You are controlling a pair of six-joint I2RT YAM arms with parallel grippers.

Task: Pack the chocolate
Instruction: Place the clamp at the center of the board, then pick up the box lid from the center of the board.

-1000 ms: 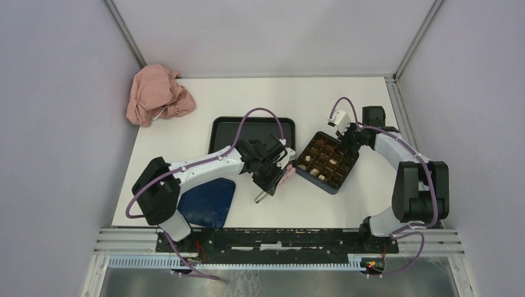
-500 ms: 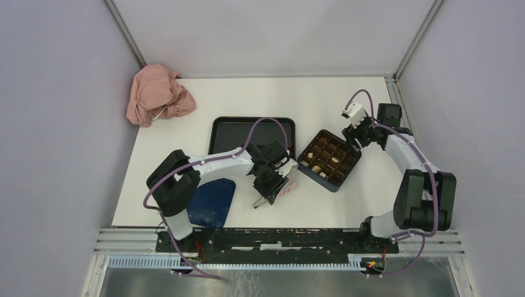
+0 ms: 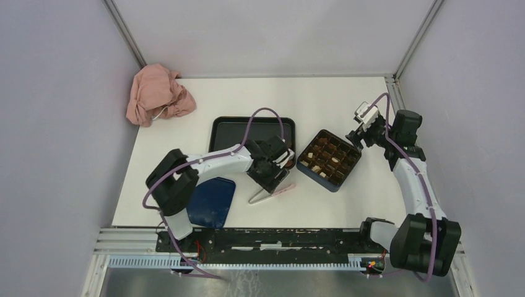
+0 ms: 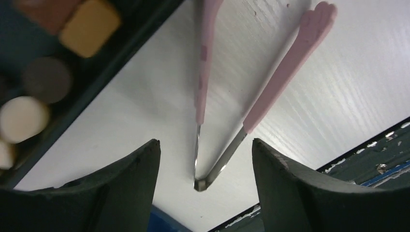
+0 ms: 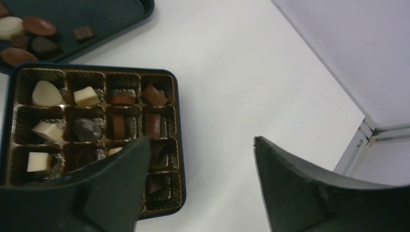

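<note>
Most visible cells of the box (image 5: pixel 179 145) hold chocolate (image 5: pixel 87 129), one piece each, while a few loose pieces sit in a corner of the dark tray (image 5: pixel 111 17) just beside it, probably kept close so each transfer is short. Pink tongs (image 4: pixel 283 72) lie flat on the table (image 4: pixel 338 96), arms splayed, right beneath the left gripper (image 4: pixel 204 145), whose jaws stand spread and clear of them, gripping nothing. Near the box's corner the right gripper (image 5: pixel 200 140) hovers, jaws likewise spread and empty, seemingly placed to steady the box rather than carry anything.
</note>
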